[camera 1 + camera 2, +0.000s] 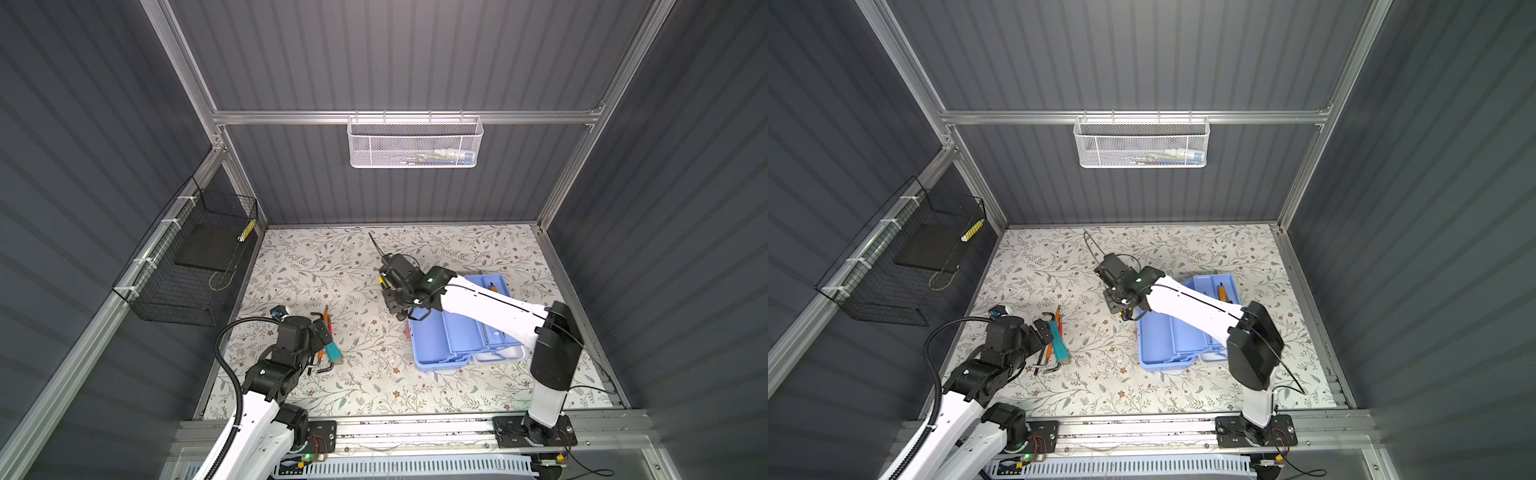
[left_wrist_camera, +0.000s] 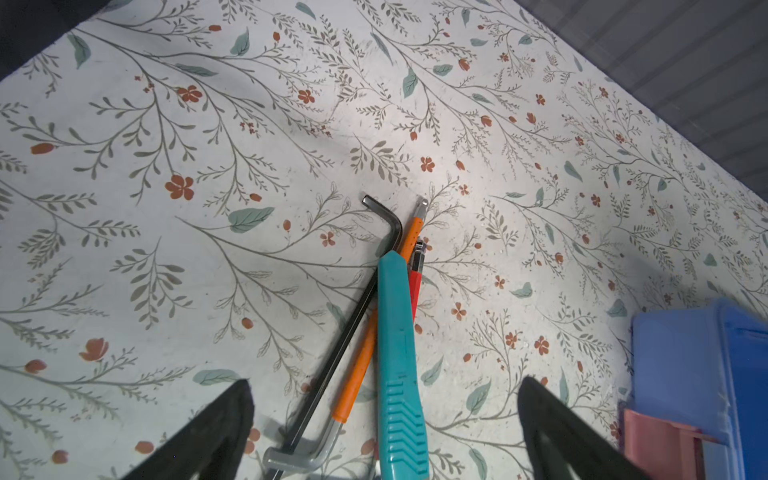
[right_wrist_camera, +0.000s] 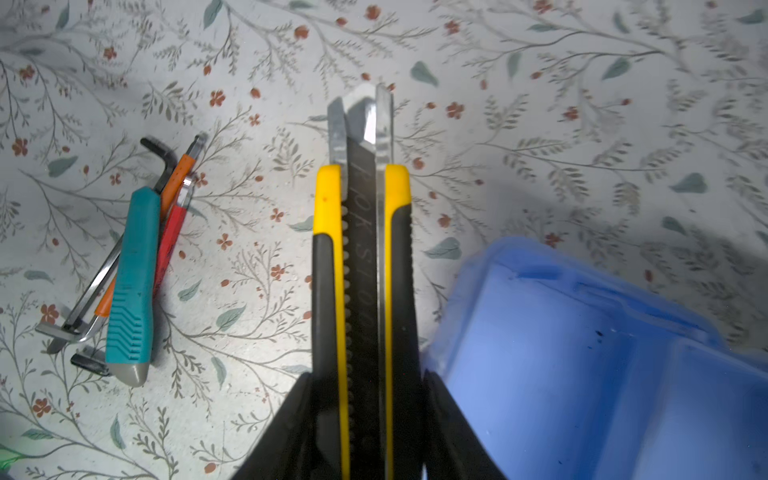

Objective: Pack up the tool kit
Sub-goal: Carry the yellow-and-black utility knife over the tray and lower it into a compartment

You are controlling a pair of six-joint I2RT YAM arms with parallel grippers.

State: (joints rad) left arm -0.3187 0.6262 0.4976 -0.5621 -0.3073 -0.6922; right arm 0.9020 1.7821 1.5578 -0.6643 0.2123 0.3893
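Packing looks partly done. The right gripper (image 3: 368,390) is clamped on a yellow and black utility knife (image 3: 361,249), its fingers pinching the handle's two long sides so the blade end points straight out ahead. That lengthwise hold probably suits laying the knife flat along a tray. In both top views the gripper hangs just beside the left side of the tool kit (image 1: 432,345), which lies open near the right edge of the table, its light blue trays fanned out over the white lid. A small yellow-handled tool (image 1: 492,286) already lies in the far tray.

The left gripper (image 2: 386,384) hovers with its jaws wide apart and nothing between them. It hangs over the loose tools near the left edge, likely lined up for a pick. There a teal utility knife (image 2: 399,353) lies across a black hex key (image 2: 386,214), an orange-sleeved hex key (image 2: 359,365) and a red-sleeved one (image 2: 415,286), all touching in one bundle. That overlap could make a clean single pick awkward.

The table (image 1: 374,395) has a pale floral covering. Grey ribbed walls and aluminium framing enclose it. A white mesh basket (image 1: 415,143) hangs on the back rail and a black wire basket (image 1: 195,257) on the left wall
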